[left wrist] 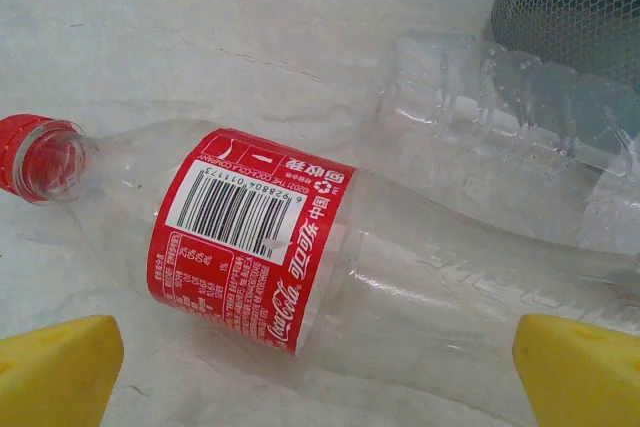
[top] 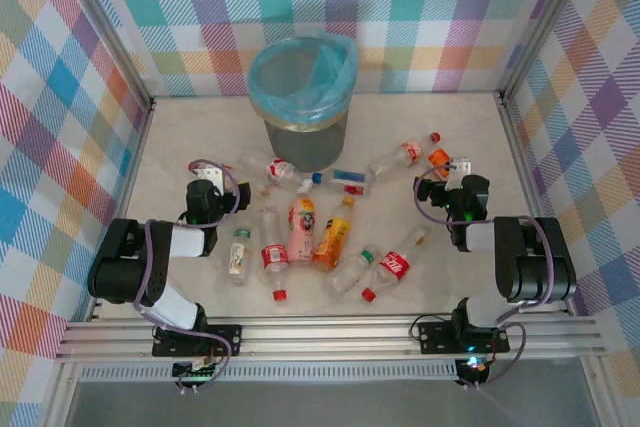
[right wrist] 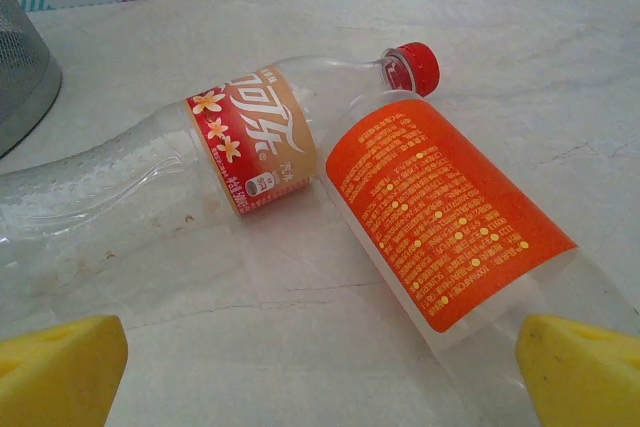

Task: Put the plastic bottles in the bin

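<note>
Plastic bottles (top: 302,227) are strewn before the bin (top: 305,142); left gripper (left wrist: 320,377) and right gripper (right wrist: 320,372) are held spread, each apparently over a bottle.

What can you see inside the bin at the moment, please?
The blue bag lines the bin, and no bottle is visible in the part that shows. The near rim covers the near inner wall and perhaps part of the bottom.
</note>
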Controlling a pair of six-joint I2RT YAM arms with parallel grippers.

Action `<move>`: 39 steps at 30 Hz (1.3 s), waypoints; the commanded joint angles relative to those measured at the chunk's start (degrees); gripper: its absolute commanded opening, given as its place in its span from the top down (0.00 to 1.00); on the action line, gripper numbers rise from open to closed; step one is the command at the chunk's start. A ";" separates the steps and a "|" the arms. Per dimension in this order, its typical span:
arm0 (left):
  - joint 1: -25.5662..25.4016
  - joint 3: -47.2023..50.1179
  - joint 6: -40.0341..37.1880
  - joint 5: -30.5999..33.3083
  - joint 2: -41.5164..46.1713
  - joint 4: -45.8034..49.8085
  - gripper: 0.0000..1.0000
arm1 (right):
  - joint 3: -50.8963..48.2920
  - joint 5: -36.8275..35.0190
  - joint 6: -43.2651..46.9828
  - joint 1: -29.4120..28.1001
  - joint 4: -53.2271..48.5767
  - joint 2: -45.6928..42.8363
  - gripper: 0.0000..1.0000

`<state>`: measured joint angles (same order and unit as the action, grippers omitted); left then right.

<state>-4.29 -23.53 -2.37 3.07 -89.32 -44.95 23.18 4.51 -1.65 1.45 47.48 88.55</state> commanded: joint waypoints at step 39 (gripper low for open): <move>0.54 -3.29 1.40 0.57 24.74 17.61 0.02 | 12.47 0.74 -6.31 -0.22 -34.78 -19.89 0.03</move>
<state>-4.29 -26.50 -1.96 3.97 -73.23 -31.64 28.88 4.12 -3.49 1.45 27.92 72.84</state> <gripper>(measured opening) 0.984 0.974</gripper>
